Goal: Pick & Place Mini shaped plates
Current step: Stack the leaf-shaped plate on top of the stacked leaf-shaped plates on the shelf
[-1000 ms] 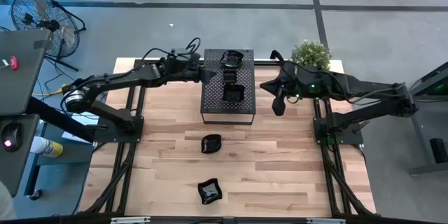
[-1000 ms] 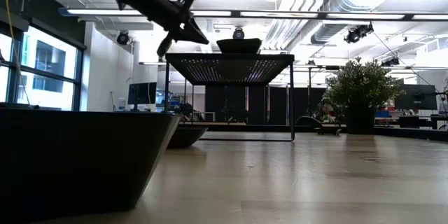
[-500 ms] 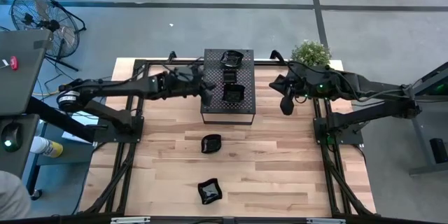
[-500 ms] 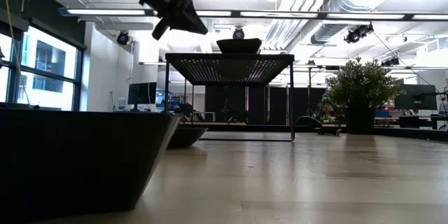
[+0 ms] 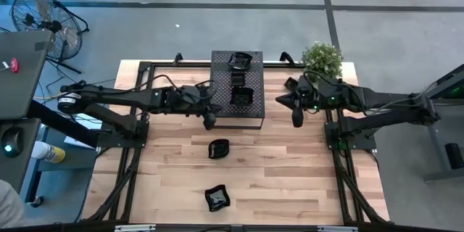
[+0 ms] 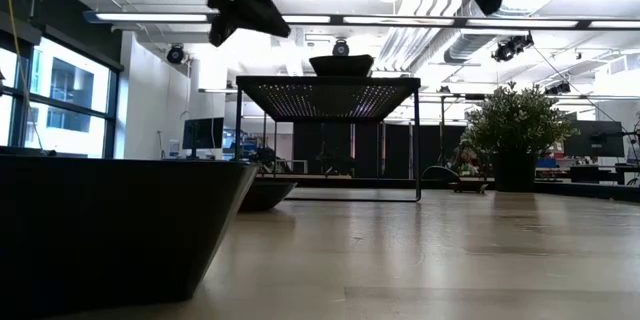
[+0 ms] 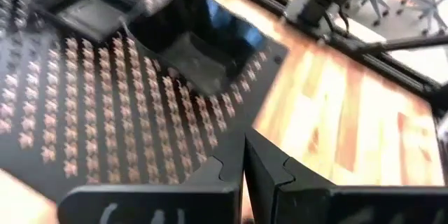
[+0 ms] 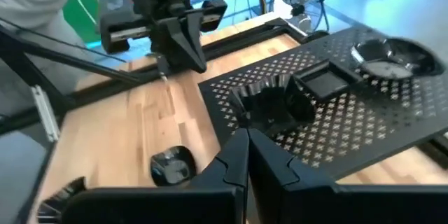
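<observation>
We see three small black plates on top of the holey black box (image 5: 235, 109): a round plate (image 5: 240, 60), a flat square plate (image 5: 237, 79) and a wavy plate (image 5: 241, 96). Three more plates (image 5: 218, 148) lie on the bench (image 5: 290, 174). Left end effector (image 5: 209, 121) and right end effector (image 5: 296, 119) hang empty with fingers closed beside the box.

Bright, even overhead light — ceiling strips (image 6: 330, 18) glare white in the low view, silhouetting everything beneath. Left wrist view is motion-blurred; the near plate (image 6: 110, 225) looms dark — shadows stay soft.
</observation>
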### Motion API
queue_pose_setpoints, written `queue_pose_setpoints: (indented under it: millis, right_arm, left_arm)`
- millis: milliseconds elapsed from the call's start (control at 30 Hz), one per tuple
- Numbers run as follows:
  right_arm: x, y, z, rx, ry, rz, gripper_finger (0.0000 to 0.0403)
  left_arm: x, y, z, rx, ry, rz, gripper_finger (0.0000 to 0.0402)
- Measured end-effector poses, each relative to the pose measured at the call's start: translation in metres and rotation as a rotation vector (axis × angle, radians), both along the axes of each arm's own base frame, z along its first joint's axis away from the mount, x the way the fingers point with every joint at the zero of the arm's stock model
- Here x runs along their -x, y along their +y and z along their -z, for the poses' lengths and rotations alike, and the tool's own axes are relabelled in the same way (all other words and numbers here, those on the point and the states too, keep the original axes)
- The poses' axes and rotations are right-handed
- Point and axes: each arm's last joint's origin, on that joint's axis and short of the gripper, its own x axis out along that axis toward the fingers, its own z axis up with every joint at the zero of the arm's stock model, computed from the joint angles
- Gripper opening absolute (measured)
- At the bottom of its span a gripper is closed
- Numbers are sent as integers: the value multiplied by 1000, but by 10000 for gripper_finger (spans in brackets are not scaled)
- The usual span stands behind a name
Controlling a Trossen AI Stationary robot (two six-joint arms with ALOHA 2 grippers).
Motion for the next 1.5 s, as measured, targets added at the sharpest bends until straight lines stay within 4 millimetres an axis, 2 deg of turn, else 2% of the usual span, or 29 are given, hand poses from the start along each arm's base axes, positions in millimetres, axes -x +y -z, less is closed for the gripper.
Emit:
queue_pose_setpoints:
  millis: [133,333,467,633,833,1167,1367,1500]
  right_arm:
    - [10,1,4,-24,-31,0,1]
    - [27,2,-3,2,-75,-7,1]
    - [35,3,-6,24,-92,-13,1]
    - [39,4,-6,29,-82,-36,1]
    - [39,4,-3,48,-56,-66,1]
    - [39,4,-4,79,-50,-78,0]
    - [39,4,-3,86,-48,-53,0]
    - [39,4,-3,85,-46,-53,1]
  left_arm:
    - [4,-16,0,31,19,33,3]
    - [9,-41,4,97,62,85,3]
    - [14,-58,8,135,98,57,3]
    - [23,-79,16,176,139,19,3]
    - [29,-112,30,206,243,124,3]
    - [15,-155,66,345,365,226,3]
    - [5,-167,82,373,435,267,3]
    - [-5,-173,85,362,459,300,3]
